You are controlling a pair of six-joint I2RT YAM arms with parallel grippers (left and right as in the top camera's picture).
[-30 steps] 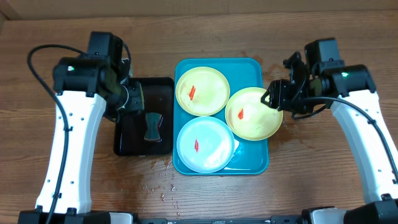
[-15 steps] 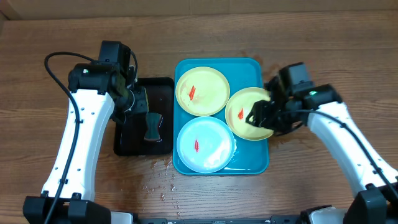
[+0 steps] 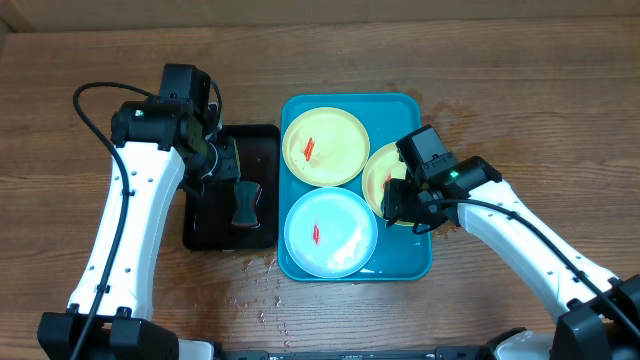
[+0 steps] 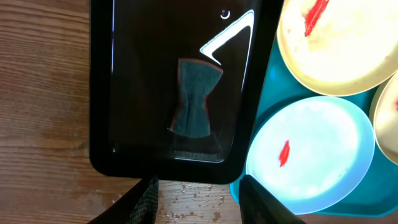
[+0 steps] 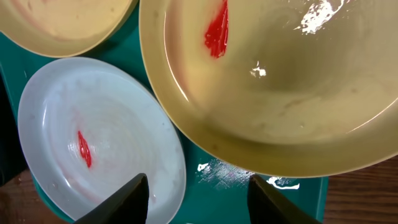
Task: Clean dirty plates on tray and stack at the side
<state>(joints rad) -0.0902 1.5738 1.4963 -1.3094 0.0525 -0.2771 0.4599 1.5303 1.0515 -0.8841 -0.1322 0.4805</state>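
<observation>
Overhead view: the tray [image 3: 405, 258] sits mid-tabletop [image 3: 520, 80], and three plates fill it almost rim to rim. A yellow-green plate [image 3: 325, 146] lies at 11 o'clock, a mint-white plate [image 3: 330, 232] at 7 o'clock, and a second yellow-green plate [image 3: 377, 178] at 3 o'clock, partly under the right arm. Each bears a red smear. Bare tray floor shows only at the 1 and 5 o'clock corners. A black tray [image 3: 262, 150] lies just beside the teal rim at 9 o'clock, with a dark sponge [image 3: 245, 203] lying in it. Open wood extends at 12, 3 and 6 o'clock, and droplets [image 3: 255, 295] speckle it at 7 o'clock.

Left wrist view: the left fingers [image 4: 146, 199] stand moderately apart above the black tray's near edge, holding nothing.

Right wrist view: the right fingers [image 5: 127, 199] stand apart and empty over the place where the 3 o'clock plate's rim meets the white plate. Whether those rims touch cannot be told.
</observation>
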